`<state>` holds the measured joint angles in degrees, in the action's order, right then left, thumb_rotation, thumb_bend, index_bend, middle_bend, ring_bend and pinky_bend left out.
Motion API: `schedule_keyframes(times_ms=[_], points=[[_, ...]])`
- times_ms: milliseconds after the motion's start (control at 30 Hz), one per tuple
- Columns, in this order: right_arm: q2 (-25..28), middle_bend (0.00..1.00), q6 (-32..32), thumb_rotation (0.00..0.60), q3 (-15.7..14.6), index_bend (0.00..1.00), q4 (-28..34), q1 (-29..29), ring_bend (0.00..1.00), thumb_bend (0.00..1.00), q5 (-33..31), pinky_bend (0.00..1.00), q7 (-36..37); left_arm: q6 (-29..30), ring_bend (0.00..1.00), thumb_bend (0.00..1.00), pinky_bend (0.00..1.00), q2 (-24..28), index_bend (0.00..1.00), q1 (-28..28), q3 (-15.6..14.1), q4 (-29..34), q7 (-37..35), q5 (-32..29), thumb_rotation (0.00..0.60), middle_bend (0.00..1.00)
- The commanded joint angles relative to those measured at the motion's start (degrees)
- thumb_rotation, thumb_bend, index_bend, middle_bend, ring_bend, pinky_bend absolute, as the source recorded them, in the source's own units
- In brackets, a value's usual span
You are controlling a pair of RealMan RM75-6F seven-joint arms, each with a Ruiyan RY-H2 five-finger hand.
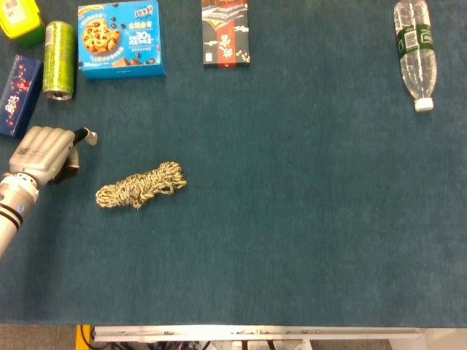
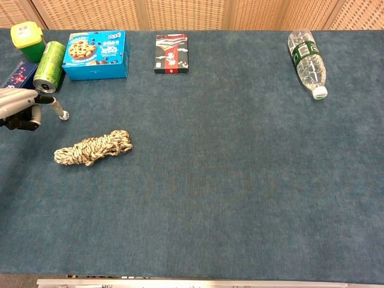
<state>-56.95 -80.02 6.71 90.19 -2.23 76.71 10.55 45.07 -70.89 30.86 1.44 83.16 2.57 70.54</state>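
My left hand (image 1: 44, 154) hovers low over the left edge of the blue table (image 1: 292, 219), also seen in the chest view as the left hand (image 2: 21, 108). One finger (image 2: 55, 107) stretches out to the right and its tip reaches a small white die (image 2: 64, 116), which is mostly hidden under that fingertip in the head view. The other fingers curl downward and the hand holds nothing. A coil of speckled rope (image 1: 141, 185) lies just right of and below the hand. My right hand is not seen in either view.
Along the far left stand a green can (image 1: 58, 60), a blue cookie box (image 1: 121, 39), a dark blue box (image 1: 16, 95) and a yellow-lidded container (image 1: 17, 19). A dark card box (image 1: 225, 33) lies at the back centre, a water bottle (image 1: 415, 52) at the back right.
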Motion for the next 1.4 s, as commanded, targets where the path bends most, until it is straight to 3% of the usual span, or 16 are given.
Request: schedule_keyframes(times_ms=[33,1400], points=[[0.1,0.38,-0.1,0.600,0.0,0.33,0.0,0.0,0.27,0.20,0.0,0.38,0.0,-0.5,0.97,1.00,0.91,-0.5,0.30,0.4,0.0,-0.5,0.3,-0.6,0.600,1.00],[0.1,0.38,-0.1,0.600,0.1,0.33,0.1,0.1,0.27,0.20,-0.1,0.38,-0.1,-1.2,0.97,1.00,0.91,-3.2,0.29,1.1,-0.7,-4.3,0.6,-1.6,0.600,1.00]])
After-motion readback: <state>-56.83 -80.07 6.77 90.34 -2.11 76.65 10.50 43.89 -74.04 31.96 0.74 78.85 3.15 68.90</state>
